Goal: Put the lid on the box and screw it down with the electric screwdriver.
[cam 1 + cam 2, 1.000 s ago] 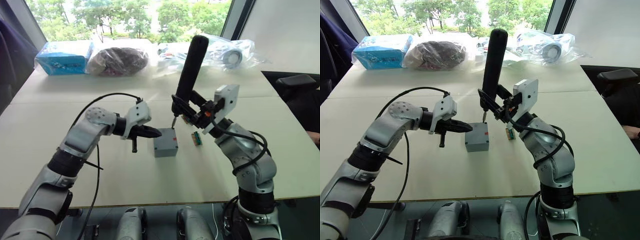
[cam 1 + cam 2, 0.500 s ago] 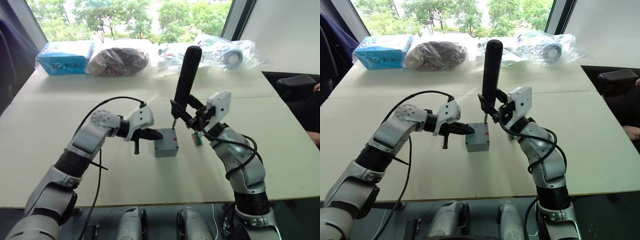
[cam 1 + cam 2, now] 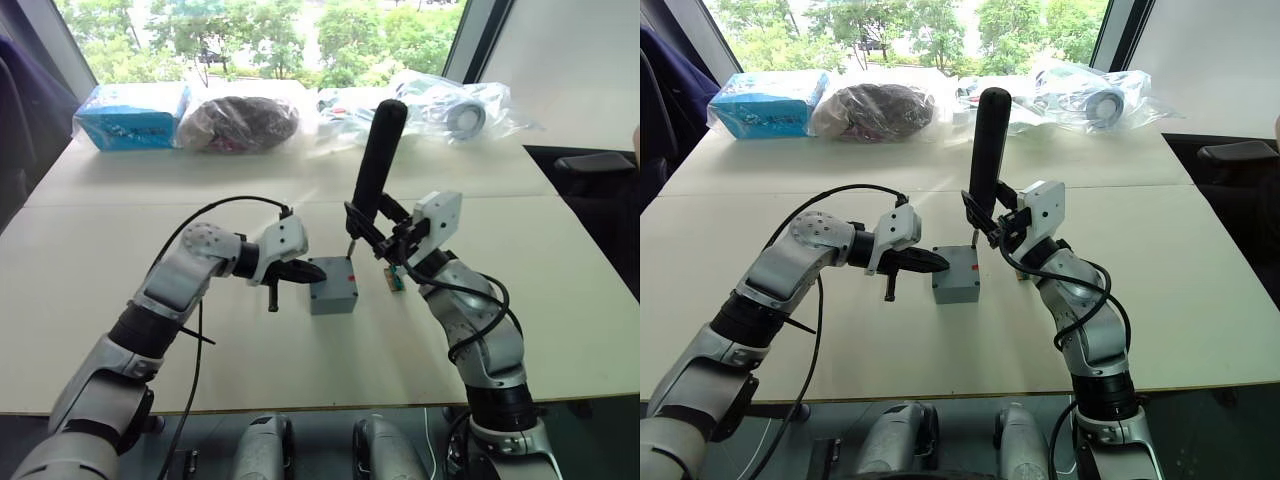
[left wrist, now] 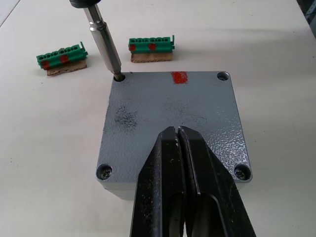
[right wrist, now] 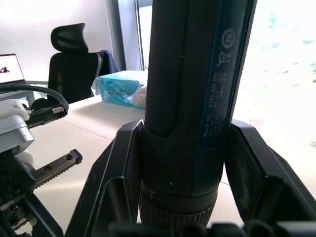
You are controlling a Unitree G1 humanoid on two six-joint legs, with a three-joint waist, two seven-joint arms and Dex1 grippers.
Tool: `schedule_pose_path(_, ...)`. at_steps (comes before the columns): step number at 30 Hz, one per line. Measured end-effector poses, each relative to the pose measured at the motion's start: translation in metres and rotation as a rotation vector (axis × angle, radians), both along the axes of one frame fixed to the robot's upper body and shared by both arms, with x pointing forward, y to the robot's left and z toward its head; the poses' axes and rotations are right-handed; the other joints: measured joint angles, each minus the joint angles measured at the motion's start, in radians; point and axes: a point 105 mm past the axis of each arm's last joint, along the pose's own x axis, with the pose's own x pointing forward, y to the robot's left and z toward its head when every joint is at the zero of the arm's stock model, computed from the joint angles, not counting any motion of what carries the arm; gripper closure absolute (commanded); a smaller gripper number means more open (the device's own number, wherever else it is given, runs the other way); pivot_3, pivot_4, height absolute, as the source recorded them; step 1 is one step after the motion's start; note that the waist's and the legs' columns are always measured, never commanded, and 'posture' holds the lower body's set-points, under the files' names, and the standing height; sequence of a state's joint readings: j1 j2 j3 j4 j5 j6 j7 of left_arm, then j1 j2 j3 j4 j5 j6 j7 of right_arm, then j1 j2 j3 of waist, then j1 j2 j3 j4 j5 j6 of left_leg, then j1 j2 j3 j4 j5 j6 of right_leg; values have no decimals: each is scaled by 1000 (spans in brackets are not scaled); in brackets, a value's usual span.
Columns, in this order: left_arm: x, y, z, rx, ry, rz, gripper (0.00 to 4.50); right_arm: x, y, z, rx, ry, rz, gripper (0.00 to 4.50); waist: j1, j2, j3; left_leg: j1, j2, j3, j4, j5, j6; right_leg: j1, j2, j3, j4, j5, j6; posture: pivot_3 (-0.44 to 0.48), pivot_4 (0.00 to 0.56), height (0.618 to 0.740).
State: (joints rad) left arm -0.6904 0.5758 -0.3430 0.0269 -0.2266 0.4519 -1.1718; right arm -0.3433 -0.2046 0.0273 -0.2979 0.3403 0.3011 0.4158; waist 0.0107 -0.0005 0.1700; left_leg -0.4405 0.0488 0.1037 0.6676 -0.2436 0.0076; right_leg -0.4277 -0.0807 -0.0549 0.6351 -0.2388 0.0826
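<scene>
The grey box (image 3: 333, 296) stands mid-table with the lid (image 4: 173, 113) sitting on it, red mark (image 4: 179, 77) facing up. Screws show in three of the lid's corners. My left gripper (image 3: 314, 270) is shut, and its fingertips (image 4: 170, 136) lie over the lid's top from the left side. My right gripper (image 3: 372, 228) is shut on the black electric screwdriver (image 3: 376, 160), held nearly upright. Its metal bit (image 4: 103, 39) stands in the lid's fourth corner hole, on the far side.
Two small green parts (image 4: 151, 44) (image 4: 61, 56) lie just to the right of the box. At the table's far edge are a blue package (image 3: 130, 112), a dark bag (image 3: 238, 122) and clear plastic bags (image 3: 440, 105). A black chair (image 3: 600, 165) stands at the right.
My right arm has lowered the screwdriver, bringing its bit down to the lid's corner. The left gripper has stayed shut at the lid.
</scene>
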Motion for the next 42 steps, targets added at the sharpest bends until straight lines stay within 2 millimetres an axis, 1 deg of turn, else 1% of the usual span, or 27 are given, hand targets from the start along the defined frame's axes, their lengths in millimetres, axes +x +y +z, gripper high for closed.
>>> schedule_pose_path(6, 0, 0, 0, 1, 2, -3, 4500, -3, 1, -3, -8, 2, 7, 2659, 0, 0, 0, 0, 0, 0, 0, 0, 0, 0, 0, 0, 0, 0, 0, 0, 150, 740)
schedule_pose_path(8, 0, 0, -2, 4, 1, -2, 4500, -5, 3, -8, -33, 13, 7, 2659, 0, -1, -4, 1, 0, 0, 0, 0, 0, 1, 0, 0, 0, 0, 0, 0, 150, 740)
schedule_pose_path(11, 2, 0, -5, 14, 2, 3, 4500, -5, 6, -14, -50, 32, -3, 2659, -2, -6, -11, 6, 0, 0, -1, 0, 0, 6, 0, 0, 0, 0, 0, 0, 150, 740)
schedule_pose_path(15, 0, 1, -10, 17, 17, 7, 4500, -3, 6, -19, -53, 62, -28, 2659, -3, -8, -13, 17, 1, -1, -2, -2, 1, 17, 0, 0, -2, -3, -5, 0, 150, 740)
schedule_pose_path(16, 0, 1, -10, 18, 18, 8, 4500, -3, 7, -19, -53, 65, -29, 2659, -3, -9, -15, 18, 2, -2, -2, -2, 1, 17, -1, 0, -2, -4, -6, 0, 150, 740)
schedule_pose_path(25, 0, -1, -12, 18, 20, 7, 4500, -1, 8, -21, -48, 81, -49, 2659, -3, -10, -22, 19, 2, -3, -2, -2, 2, 18, -1, 0, -2, -4, -7, 0, 150, 740)
schedule_pose_path(42, -1, -4, -12, 11, 24, -3, 4500, -1, 6, -21, -46, 83, -57, 2659, -3, -10, -22, 19, 3, -3, -3, -3, 2, 18, -2, 0, -3, -5, -8, 0, 150, 740)
